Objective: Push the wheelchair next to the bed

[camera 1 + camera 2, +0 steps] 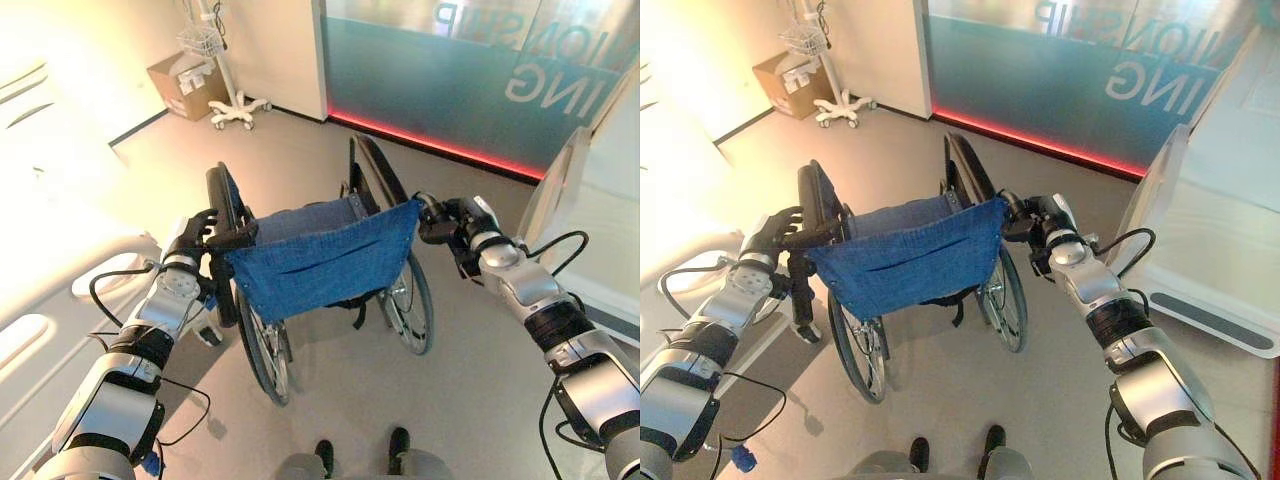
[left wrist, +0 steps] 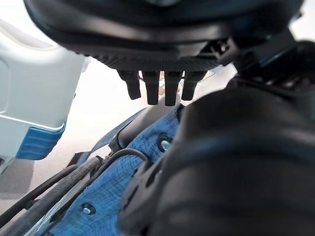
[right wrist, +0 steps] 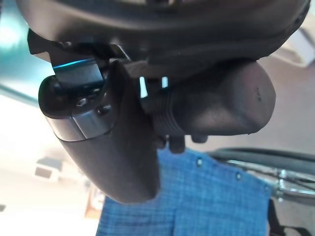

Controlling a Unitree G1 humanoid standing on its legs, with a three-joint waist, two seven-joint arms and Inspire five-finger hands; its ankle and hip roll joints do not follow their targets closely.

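At wheelchair (image 1: 320, 255) handles: left hand (image 1: 195, 235), right hand (image 1: 440, 218) (wheelchair between).

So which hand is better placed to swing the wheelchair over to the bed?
Probably the right hand. The bed lies on the robot's left, so pushing the wheelchair's right handle harder should turn it that way. The left hand, open at the near-bed handle, looks better suited to holding it steady.
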